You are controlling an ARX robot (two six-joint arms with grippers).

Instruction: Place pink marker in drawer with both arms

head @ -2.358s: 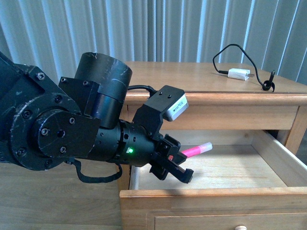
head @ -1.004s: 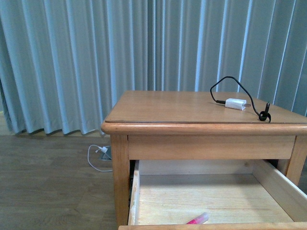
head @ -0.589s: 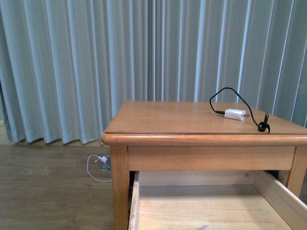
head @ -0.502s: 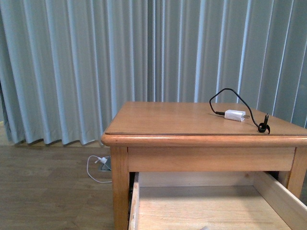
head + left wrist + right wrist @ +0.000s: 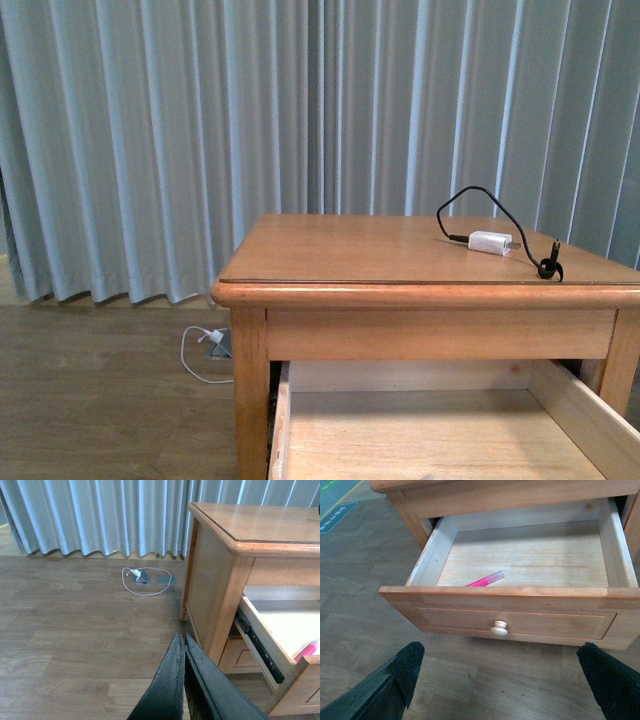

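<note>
The pink marker (image 5: 485,580) lies loose on the pale floor of the pulled-out drawer (image 5: 520,562), close behind its front panel. A sliver of the pink marker (image 5: 306,651) also shows in the left wrist view. The drawer (image 5: 570,410) stands open under the nightstand top, and the marker is out of sight in the front view. My right gripper (image 5: 502,666) is open, its fingers spread wide in front of the small round knob (image 5: 499,627), apart from it. Over the wooden floor beside the nightstand, my left gripper (image 5: 183,639) is shut with nothing in it.
A white charger block (image 5: 490,242) with a black cable rests on the nightstand top (image 5: 350,250). A white cord and a floor socket (image 5: 141,576) lie near the curtain. Pale pleated curtains (image 5: 200,120) hang behind. A lower drawer front (image 5: 241,656) sits below the open one.
The left arm that held the marker over the drawer has let it go and withdrawn from the front view. The front view has since risen, and the marker has dropped below its edge.
</note>
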